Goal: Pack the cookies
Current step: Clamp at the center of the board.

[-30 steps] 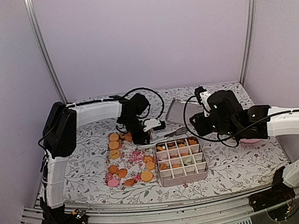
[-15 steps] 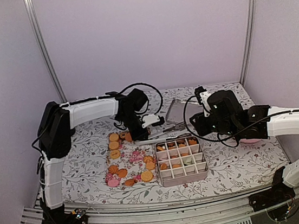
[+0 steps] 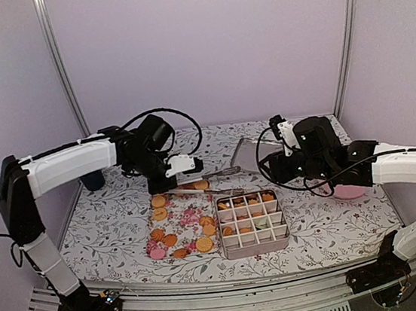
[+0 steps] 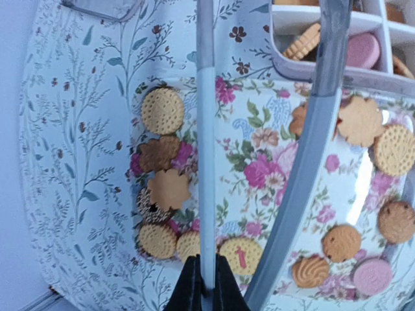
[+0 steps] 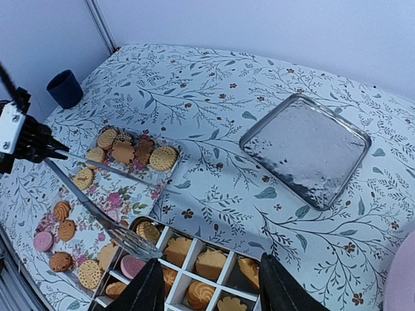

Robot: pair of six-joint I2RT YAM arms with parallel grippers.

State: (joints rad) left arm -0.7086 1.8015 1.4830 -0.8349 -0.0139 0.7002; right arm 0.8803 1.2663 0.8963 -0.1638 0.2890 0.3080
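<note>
My left tool [image 4: 202,290] grips the tongs [image 4: 205,162], presumably to reach the cookies [image 4: 163,110] without crowding the tray [image 4: 259,194]. My right tool [image 5: 209,275] hangs open and empty at the box's [image 3: 256,250] far side.

You see orange-tan cookies [image 4: 162,110], a few pink, on a pink-rose patterned tray [image 4: 259,172]. The tablecloth [image 5: 214,97] is white with grey-green sprigs; the cup [image 5: 65,88] looks navy, perhaps.
</note>
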